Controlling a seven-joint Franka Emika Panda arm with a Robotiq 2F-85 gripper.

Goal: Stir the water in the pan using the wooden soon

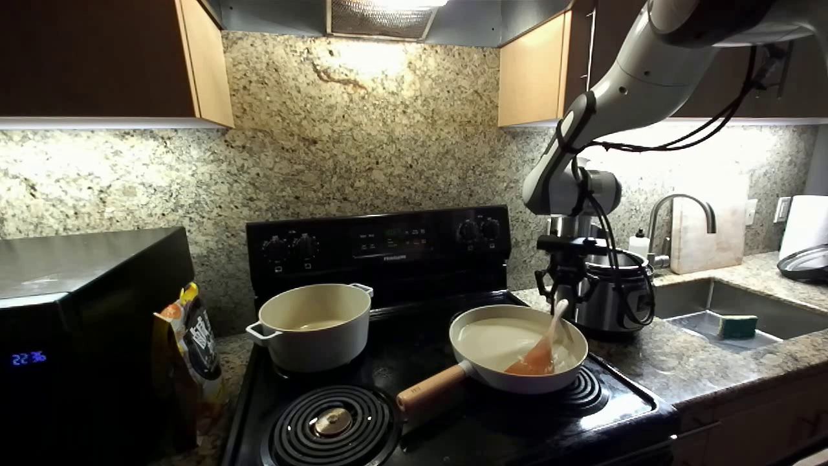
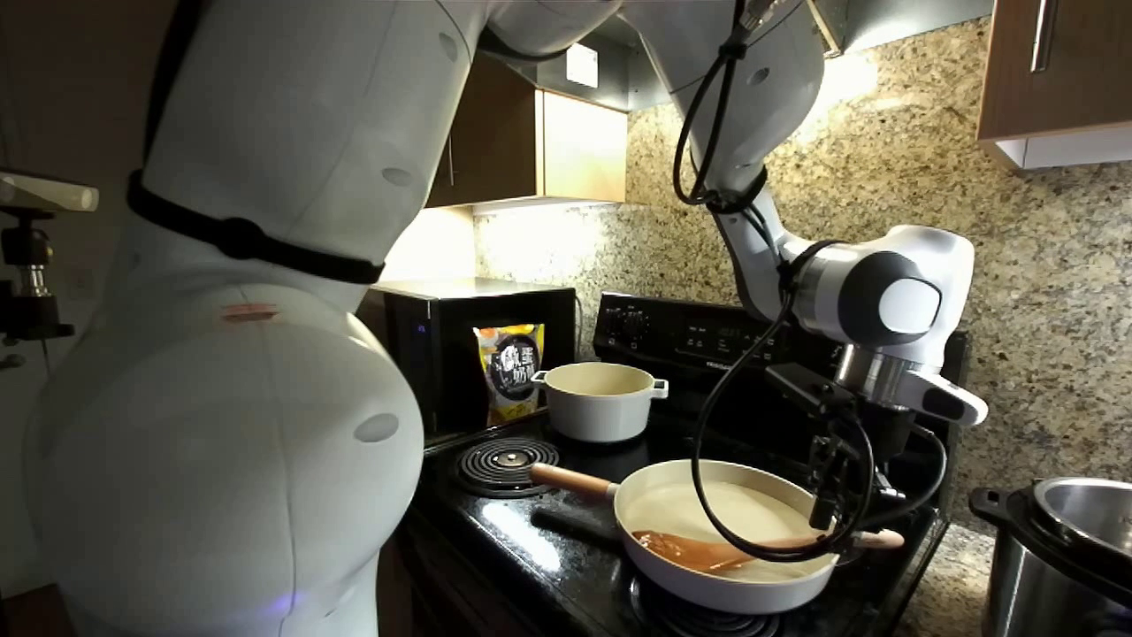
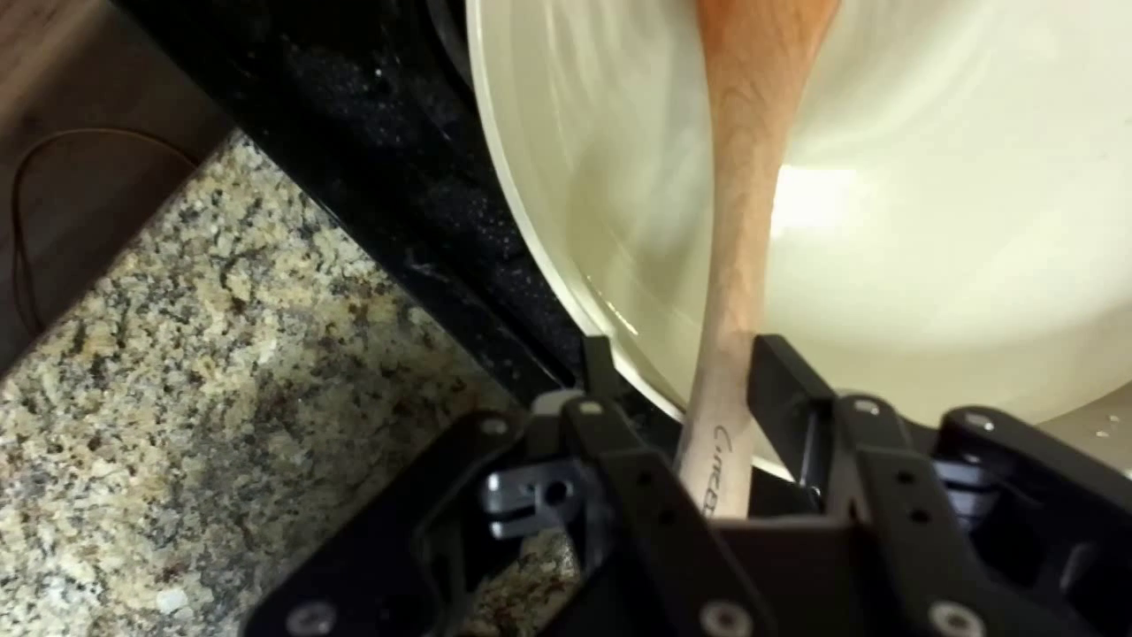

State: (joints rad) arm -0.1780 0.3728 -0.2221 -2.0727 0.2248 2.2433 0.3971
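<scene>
Grained wooden spoon (image 3: pixel 741 221) slants in round pan (image 1: pixel 517 383).

Wooden spoon (image 3: pixel 743 221); pan (image 1: pixel 527 384) smooth, perhaps enamelled.

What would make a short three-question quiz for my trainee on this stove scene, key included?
1. Multiple choice: where is the head of the wooden spoon? A) in the steel cooker; B) in the sink; C) in the frying pan.
2. True or false: the gripper is clamped on the spoon's handle.
3. Count: how many side handles does the deep cream pot show?
Key: 1. C. 2. False: in the wrist view, a gap shows between the handle and the finger on the picture's left. 3. Two.
</scene>
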